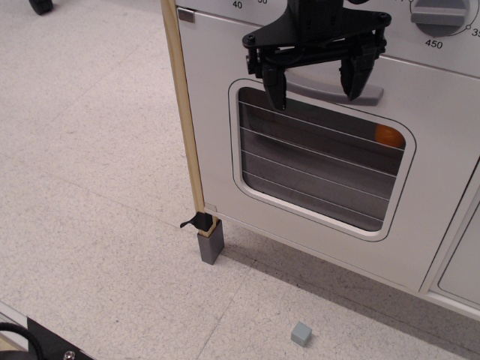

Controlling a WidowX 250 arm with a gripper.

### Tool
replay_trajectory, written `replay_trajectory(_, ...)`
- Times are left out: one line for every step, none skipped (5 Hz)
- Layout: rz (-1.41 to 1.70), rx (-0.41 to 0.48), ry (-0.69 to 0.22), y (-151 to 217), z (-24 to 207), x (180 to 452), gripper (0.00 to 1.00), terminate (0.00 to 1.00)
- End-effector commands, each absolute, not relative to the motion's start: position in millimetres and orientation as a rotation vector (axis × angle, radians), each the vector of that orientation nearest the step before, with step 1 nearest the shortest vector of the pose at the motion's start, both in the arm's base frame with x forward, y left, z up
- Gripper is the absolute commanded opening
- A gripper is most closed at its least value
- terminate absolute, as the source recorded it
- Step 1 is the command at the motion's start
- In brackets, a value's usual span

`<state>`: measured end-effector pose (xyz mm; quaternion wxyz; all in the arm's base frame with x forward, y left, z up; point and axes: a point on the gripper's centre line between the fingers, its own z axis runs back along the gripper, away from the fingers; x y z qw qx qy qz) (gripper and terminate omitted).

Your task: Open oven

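My gripper point(315, 79) hangs in front of the upper part of the oven point(315, 180), its two black fingers point(273, 86) spread apart with nothing between them. The grey handle point(334, 90) runs across behind the fingertips, so both fingers seem to straddle the bar from the front; I cannot tell whether either one touches it. The door point(217, 142) looks shut, flush with the white front.

Directly below the gripper is the rounded window point(315, 169), crossed by thin wire lines, with a dark cavity behind it. Below and to the right of my right-hand finger, something orange point(388, 135) shows through the glass at the window's upper right corner. I cannot make out what it is.

Above and to the right of the gripper sits a grey knob point(442, 19) with the number 450 printed beside it.

To the left of the gripper a wooden post point(184, 112) runs down the oven's edge to a grey foot point(211, 244) on the speckled floor point(90, 150). Far below the gripper, well clear of the oven, a small grey cube point(301, 334) lies on the floor.
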<state>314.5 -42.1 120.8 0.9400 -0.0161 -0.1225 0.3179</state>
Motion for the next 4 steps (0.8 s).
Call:
replay_trajectory(0.649,-0.033,-0.250,-42.1,120.8,314.5,1.00,0.00)
replay_trajectory(0.863,-0.034,-0.303,-26.8,111.8,322.4,1.00,0.00)
replay_trajectory(1.059,-0.061,-0.408,-15.1,102.8,331.3,1.00,0.00)
replay_trajectory(1.200,-0.142,-0.442,-4.6,97.0,342.2,1.00,0.00)
